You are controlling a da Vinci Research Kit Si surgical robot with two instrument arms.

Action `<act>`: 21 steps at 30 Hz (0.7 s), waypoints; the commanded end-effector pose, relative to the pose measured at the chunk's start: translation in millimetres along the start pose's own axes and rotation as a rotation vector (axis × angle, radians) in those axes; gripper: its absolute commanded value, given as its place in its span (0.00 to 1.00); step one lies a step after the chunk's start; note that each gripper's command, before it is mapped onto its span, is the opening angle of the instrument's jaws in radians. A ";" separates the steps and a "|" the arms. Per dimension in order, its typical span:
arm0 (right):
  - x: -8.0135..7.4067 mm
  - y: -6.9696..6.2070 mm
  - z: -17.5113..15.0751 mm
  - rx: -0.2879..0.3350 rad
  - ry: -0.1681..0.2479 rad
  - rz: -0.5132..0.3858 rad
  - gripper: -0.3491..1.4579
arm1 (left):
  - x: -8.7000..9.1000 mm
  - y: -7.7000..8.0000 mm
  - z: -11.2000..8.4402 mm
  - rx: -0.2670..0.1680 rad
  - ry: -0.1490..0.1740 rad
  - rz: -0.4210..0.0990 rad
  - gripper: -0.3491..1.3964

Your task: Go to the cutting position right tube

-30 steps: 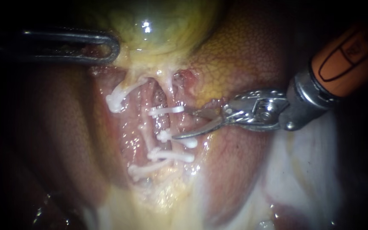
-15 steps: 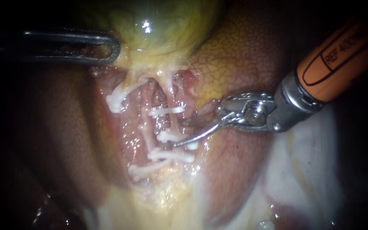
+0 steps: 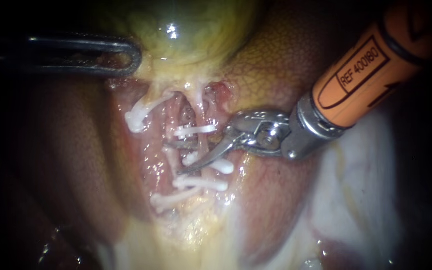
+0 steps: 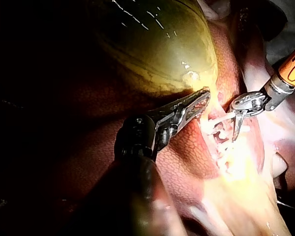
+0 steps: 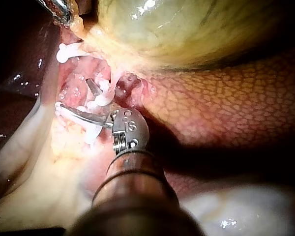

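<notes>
The yellow-green gallbladder [image 3: 176,30] lies above the liver [image 3: 276,65]. Below its neck run two pale tubes carrying several white clips [image 3: 194,131]. My left instrument [image 3: 126,55] holds the tissue at the gallbladder's neck, jaws shut on it, which also shows in the left wrist view [image 4: 200,98]. My right instrument [image 3: 173,157], on an orange shaft, has curved blades standing open. One blade lies on each side of the right tube [image 3: 202,148], between the upper clip and the clip [image 3: 216,165] below. The right wrist view shows the spread blades [image 5: 74,96] among the clips.
Brown liver lobes [image 3: 76,150] flank the dissected bed on both sides. Pale yellowish fat [image 3: 191,235] lies below the clips. White tissue [image 3: 356,190] sits under the right instrument's shaft. The left tube [image 3: 168,150] runs close beside the blade tips.
My right instrument has slid leftward, bringing its open blades from beside the right tube to either side of it between the clips. The left instrument has held still.
</notes>
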 end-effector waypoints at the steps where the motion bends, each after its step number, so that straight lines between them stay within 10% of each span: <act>1: 0.1 0.1 0.1 0.013 0.008 -0.004 0.65 | 0.0 0.0 0.0 0.000 0.000 0.000 0.00; 21: 2.5 -2.4 0.5 0.117 0.088 -0.037 0.54 | 0.0 -0.1 0.0 -0.001 0.000 0.000 0.00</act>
